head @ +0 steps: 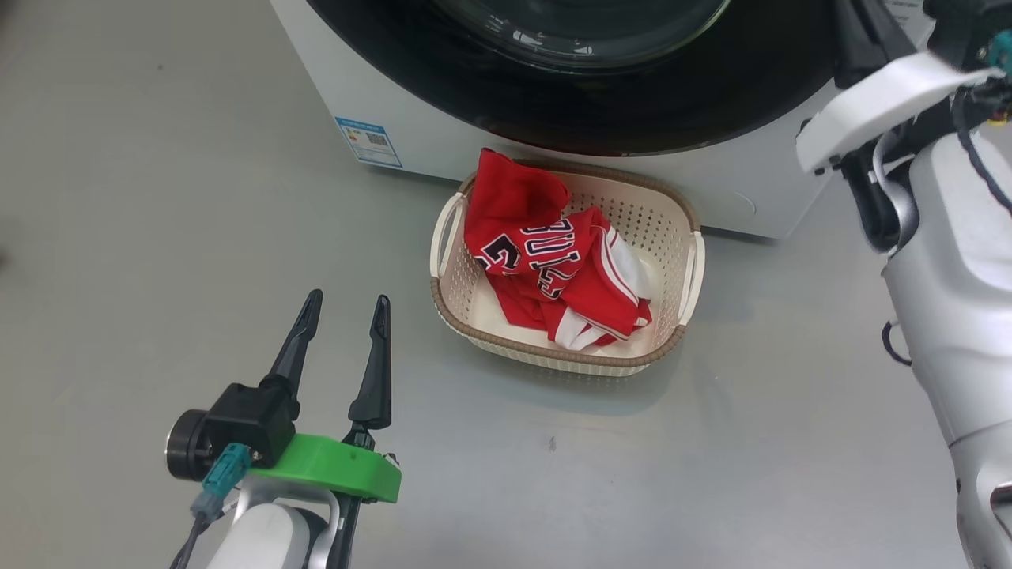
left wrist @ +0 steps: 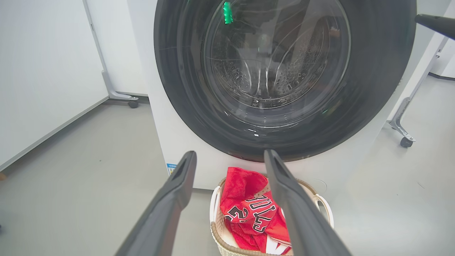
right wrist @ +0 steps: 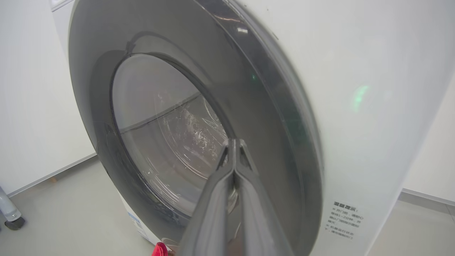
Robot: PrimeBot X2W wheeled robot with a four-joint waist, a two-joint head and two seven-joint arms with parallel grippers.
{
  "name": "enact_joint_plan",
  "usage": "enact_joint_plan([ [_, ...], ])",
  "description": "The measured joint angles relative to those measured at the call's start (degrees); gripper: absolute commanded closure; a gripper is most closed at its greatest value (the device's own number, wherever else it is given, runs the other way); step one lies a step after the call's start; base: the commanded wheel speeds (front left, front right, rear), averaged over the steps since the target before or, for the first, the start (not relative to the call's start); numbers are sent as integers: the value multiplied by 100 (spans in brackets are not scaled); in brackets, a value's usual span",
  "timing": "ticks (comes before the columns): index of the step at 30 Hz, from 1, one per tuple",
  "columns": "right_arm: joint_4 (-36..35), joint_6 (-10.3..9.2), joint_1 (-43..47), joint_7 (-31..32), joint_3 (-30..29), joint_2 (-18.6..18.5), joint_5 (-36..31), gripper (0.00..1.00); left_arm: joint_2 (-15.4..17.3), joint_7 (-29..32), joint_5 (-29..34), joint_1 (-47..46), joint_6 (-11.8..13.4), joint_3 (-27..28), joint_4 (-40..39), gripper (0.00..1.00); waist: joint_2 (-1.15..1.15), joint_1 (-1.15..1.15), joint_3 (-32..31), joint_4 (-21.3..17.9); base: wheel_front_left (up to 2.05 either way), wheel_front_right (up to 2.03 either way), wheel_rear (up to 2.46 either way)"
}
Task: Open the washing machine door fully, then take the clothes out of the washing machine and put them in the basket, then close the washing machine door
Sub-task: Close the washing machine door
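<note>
The left end effector (head: 348, 304) hangs over the grey floor (head: 118, 237) with its two fingers spread wide and nothing between them. Just ahead of its tips and a little to their right stands the basket (head: 553, 359), on the floor, with the clothes (head: 545, 253) heaped inside it, the red cloth rising above the far-left rim. Beyond the basket is the washing machine (head: 443, 134), its blue label (head: 368, 142) low on the front. The washing machine door (head: 632, 103) lies flat against that front. The right end effector (right wrist: 233, 142) has its fingers pressed together, empty. Its tips point at the door's black rim beside the glass; whether they touch it cannot be told.
</note>
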Motion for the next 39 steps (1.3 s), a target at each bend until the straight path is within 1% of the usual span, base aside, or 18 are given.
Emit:
enact_joint_plan([
  [6, -20, 0, 862, -157, 81, 10, 49, 100, 105, 5, 92, 5, 0, 8, 103, 0, 0, 0, -224, -153, 0, 0, 0],
  [10, -26, 0, 1443, -208, 60, 96, 146, 100, 208, 80, 154, 24, 0, 3, 160, 0, 0, 0, -404, -259, 0, 0, 0],
  [13, -79, 0, 1745, -214, 56, 176, 211, 100, 299, 136, 168, 74, 0, 4, 197, 0, 0, 0, -532, -358, 0, 0, 0],
  [17, -187, 1, 2084, -259, -33, 171, 292, 100, 375, 222, 201, 173, 0, 3, 227, 0, 0, 0, -703, -492, 0, 0, 0],
  [18, -219, 0, 2170, -260, -57, 163, 297, 96, 390, 240, 201, 186, 0, 2, 234, 0, 0, 0, -746, -524, 0, 0, 0],
  [19, -252, 0, 2256, -261, -87, 163, 308, 89, 409, 257, 201, 200, 0, 4, 235, 0, 0, 0, -790, -555, 0, 0, 0],
  [21, -350, -2, 2431, -265, -120, 166, 330, 64, 439, 302, 201, 253, 0, 16, 243, 0, 0, 0, -877, -617, 0, 0, 0],
  [22, -392, -4, 2505, -266, -125, 167, 330, 56, 449, 312, 201, 285, 0, 25, 246, 0, 0, 0, -919, -648, 0, 0, 0],
  [23, -427, -7, 2581, -266, -138, 172, 331, 41, 453, 316, 201, 316, 0, 34, 254, 0, 0, 0, -961, -679, 0, 0, 0],
  [24, -465, -9, 2666, -266, -151, 179, 333, 1, 454, 341, 200, 352, 0, 41, 257, 0, 0, 0, -1005, -709, 0, 0, 0],
  [33, -845, -223, 3415, -278, -263, 300, 342, 0, 498, 445, 180, 620, 0, 79, 278, 0, 0, 0, -1390, -932, 0, 0, 0],
  [35, -969, -298, 3556, -281, -292, 312, 344, 0, 525, 482, 172, 678, 0, 108, 263, 0, 0, 0, -1464, -977, 0, 0, 0],
  [39, -1218, -368, 3793, -282, -343, 318, 347, 0, 559, 489, 153, 740, 0, 155, 199, 0, 0, 0, -1563, -1086, 0, 0, 0],
])
